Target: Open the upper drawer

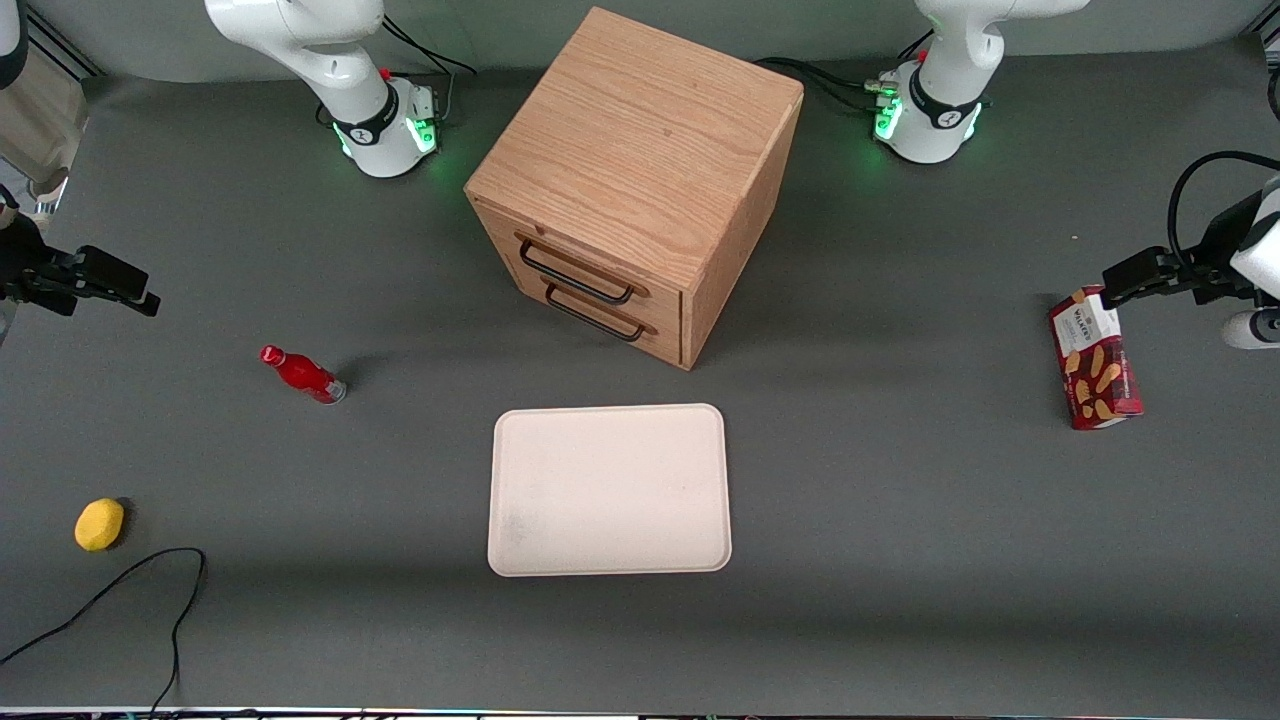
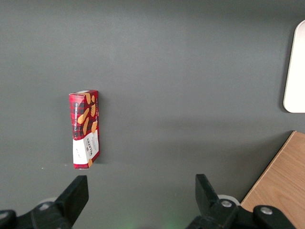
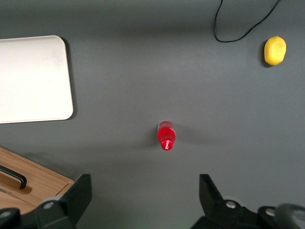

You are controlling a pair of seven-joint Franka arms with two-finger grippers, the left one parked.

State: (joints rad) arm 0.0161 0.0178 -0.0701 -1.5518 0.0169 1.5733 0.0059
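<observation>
The oak cabinet (image 1: 640, 140) stands at the middle of the table, its two drawer fronts facing the tray. The upper drawer (image 1: 505, 232) is pushed in flush, and its black bar handle (image 1: 577, 275) sits just above the lower drawer's handle (image 1: 598, 320). My gripper (image 1: 148, 298) hangs above the table toward the working arm's end, well apart from the cabinet. It is open with nothing between its fingers (image 3: 80, 192). In the right wrist view a corner of the cabinet (image 3: 33, 188) and a piece of a black handle (image 3: 14, 175) show beside the gripper (image 3: 145, 193).
A red bottle (image 1: 303, 374) (image 3: 166, 135) stands on the table below my gripper. A yellow lemon (image 1: 99, 524) (image 3: 275, 50) and a black cable (image 1: 120, 590) lie nearer the front camera. A cream tray (image 1: 609, 489) lies in front of the cabinet. A cookie box (image 1: 1095, 358) lies toward the parked arm's end.
</observation>
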